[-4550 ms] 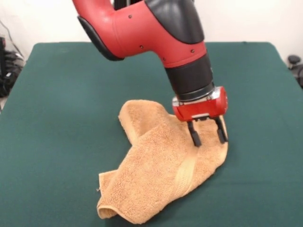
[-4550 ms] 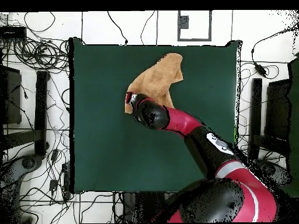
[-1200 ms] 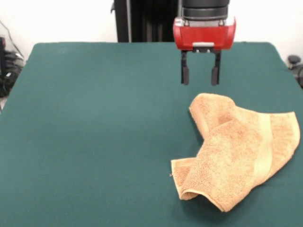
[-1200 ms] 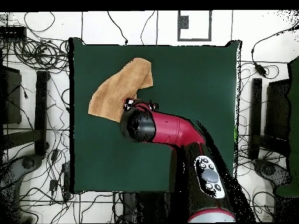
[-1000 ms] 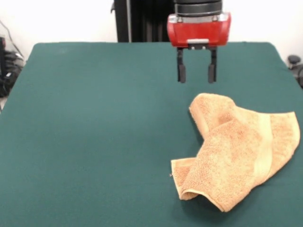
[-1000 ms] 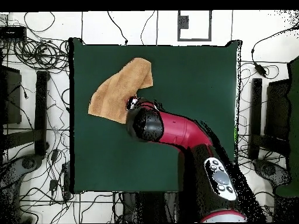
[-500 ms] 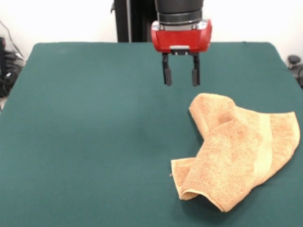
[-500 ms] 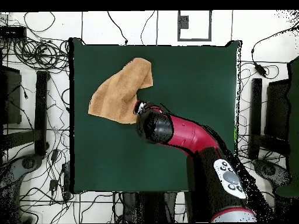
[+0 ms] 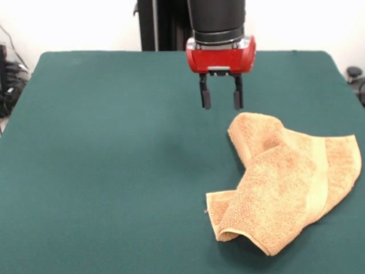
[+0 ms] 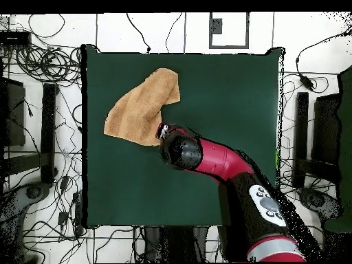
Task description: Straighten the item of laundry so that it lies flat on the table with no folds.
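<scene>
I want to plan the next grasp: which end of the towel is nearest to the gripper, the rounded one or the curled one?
The rounded end of the towel, just below the open gripper; the curled end lies at the near edge.

Your arm drops in vertical from above, red wrist block below black sleeve. Pincer points straight down, both black fingers spread apart, gripping nothing, hanging above desk.
</scene>
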### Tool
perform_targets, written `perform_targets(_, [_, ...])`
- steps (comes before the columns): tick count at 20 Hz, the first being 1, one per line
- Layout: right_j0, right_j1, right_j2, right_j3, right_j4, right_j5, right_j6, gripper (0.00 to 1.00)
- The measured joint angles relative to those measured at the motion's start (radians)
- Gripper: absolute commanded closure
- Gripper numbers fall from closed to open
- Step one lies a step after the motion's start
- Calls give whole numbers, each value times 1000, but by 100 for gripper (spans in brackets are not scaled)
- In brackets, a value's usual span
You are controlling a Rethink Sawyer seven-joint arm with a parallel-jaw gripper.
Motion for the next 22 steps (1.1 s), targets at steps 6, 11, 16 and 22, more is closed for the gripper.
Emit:
perform_targets(6, [-11, 26, 14, 2, 0, 0, 0, 0])
perform_targets(11, [-23, 53, 43, 1, -14, 0, 0, 0])
perform_targets(16, [-35, 113, 64, -2, -35, -2, 0, 0])
perform_targets(22, [-36, 162, 69, -4, -59, -3, 0, 0])
